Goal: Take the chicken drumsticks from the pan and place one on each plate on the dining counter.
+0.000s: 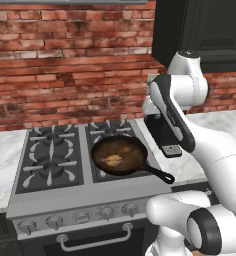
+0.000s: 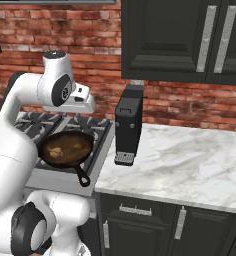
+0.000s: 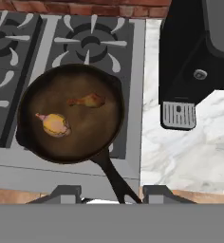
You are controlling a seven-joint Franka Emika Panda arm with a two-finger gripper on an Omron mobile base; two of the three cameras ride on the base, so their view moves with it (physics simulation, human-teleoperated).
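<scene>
Pan [image 3: 71, 114]: black, brownish inside, on the stove's [image 3: 19, 71] front right burner, handle at 5 o'clock past the stove's front edge. Two drumsticks in it, apart: plump yellow-orange drumstick [image 3: 55, 124] at 8 o'clock, slimmer brown drumstick [image 3: 88, 100] near centre. Black coffee machine [image 3: 192, 61] stands on the marble counter [image 3: 180, 156] at 3 o'clock, close beside the stove. Bare counter beyond it. Gripper [image 3: 111, 197] high above the pan handle, jaws partly open, holding nothing.
</scene>
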